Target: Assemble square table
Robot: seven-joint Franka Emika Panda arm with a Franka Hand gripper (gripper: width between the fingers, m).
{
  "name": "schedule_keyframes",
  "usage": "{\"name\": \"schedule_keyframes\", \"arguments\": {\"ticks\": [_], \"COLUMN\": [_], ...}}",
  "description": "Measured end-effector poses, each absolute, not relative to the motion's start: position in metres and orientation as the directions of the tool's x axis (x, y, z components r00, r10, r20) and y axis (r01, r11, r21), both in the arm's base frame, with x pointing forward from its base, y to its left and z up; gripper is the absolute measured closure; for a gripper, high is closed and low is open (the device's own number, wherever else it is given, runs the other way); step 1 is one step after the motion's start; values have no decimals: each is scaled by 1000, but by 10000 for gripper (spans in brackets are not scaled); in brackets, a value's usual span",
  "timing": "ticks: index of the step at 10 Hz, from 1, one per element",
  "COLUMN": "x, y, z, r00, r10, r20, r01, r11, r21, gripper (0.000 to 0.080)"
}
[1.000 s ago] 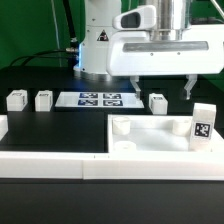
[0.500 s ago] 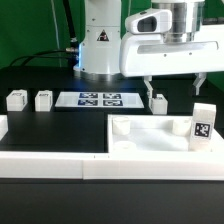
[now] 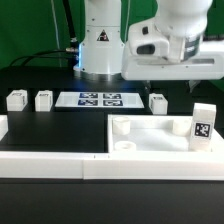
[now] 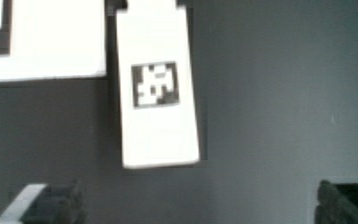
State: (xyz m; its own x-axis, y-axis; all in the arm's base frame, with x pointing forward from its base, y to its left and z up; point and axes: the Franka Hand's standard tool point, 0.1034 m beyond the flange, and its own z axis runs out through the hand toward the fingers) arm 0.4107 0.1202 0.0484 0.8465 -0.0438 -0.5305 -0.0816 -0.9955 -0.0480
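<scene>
The white square tabletop (image 3: 150, 138) lies rim-up at the exterior view's right front, with round sockets in its corners. One tagged leg (image 3: 203, 124) stands upright in its right corner. A loose leg (image 3: 158, 102) lies just behind the tabletop, and two more legs (image 3: 16, 99) (image 3: 43, 99) lie at the left. My gripper (image 3: 172, 72) hangs tilted above the tabletop's far edge, clear of every part. In the wrist view the gripper (image 4: 197, 205) is open and empty. Ahead of it a long leg (image 4: 158, 85) lies on the dark table beside a tabletop corner (image 4: 34, 40).
The marker board (image 3: 98, 99) lies flat at the back between the left legs and the loose leg. A long low white border wall (image 3: 50, 165) runs along the front. The robot base (image 3: 100, 45) stands behind the board.
The gripper has moved from just above the loose leg and tilted its top toward the exterior camera. Its jaws stayed open and no part moved.
</scene>
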Motion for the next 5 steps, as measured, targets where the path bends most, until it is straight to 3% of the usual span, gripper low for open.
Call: {"name": "schedule_keyframes", "arguments": {"ticks": [5], "x": [409], "y": [108], "z": [39], "r00": [629], "r10": [-58], "r20": [-775], "r01": [-131], "r11": [-991], "r21": [-31], "gripper": [150]}}
